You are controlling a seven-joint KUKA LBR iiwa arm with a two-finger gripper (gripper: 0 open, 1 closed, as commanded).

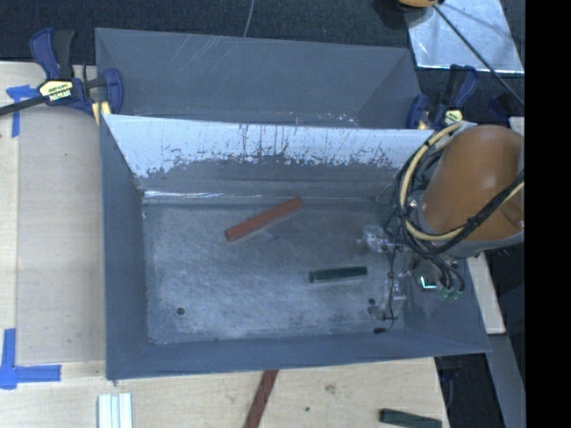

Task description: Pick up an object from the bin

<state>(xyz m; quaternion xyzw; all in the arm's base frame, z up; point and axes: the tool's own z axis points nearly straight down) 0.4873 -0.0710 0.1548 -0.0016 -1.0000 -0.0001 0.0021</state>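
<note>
My gripper (390, 297) hangs low at the right end of the bin floor, close to the right wall. Nearest to it, a little to its left, a short dark green bar (337, 275) lies flat, pointing roughly left to right; a gap separates the two. Further left and toward the back, a reddish-brown flat stick (263, 219) lies at a slant near the back wall. Nothing shows in the gripper.
A small dark speck (181, 311) sits on the floor near the front left corner. The bin's sloping walls close in on the gripper's right and front sides. The arm's orange cover and cables bulk above the right wall.
</note>
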